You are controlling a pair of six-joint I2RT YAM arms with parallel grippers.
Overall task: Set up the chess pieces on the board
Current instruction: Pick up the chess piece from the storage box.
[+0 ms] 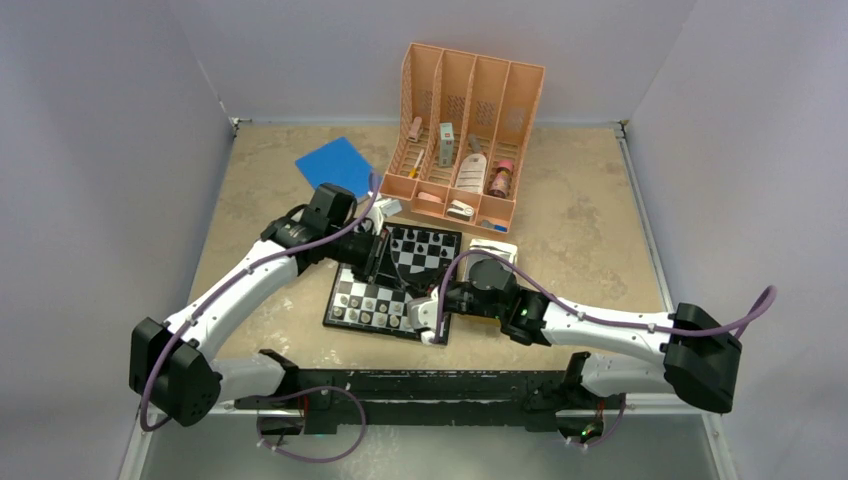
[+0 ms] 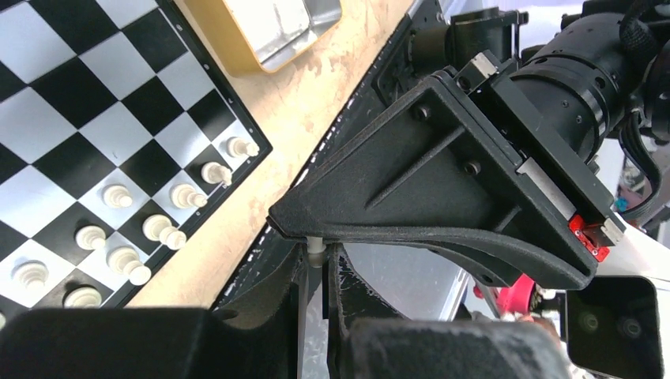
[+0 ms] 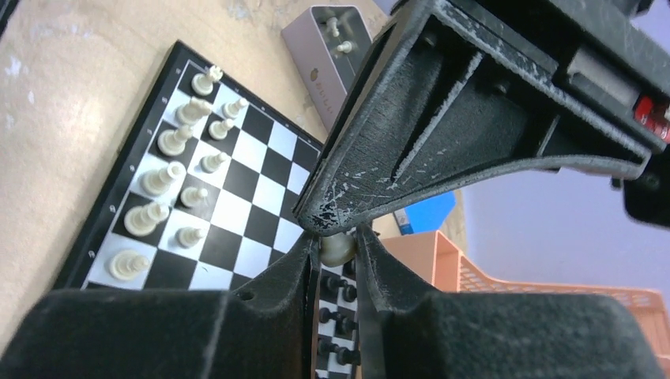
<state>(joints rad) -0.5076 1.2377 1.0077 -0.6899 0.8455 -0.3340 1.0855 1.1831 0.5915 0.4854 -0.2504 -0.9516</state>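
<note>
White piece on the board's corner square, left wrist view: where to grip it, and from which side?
Pinch the corner piece by its narrow top, coming straight down: it stands upright and small, with a neighbour close beside it that a sideways approach would likely knock.

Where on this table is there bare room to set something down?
The tabletop right of the board is bare, and so is the far-left corner beside the blue book. It is crowded between the peach organizer and the board, around the metal tray.

High overhead view; wrist views close, sharing board (image 2: 79, 103).
</note>
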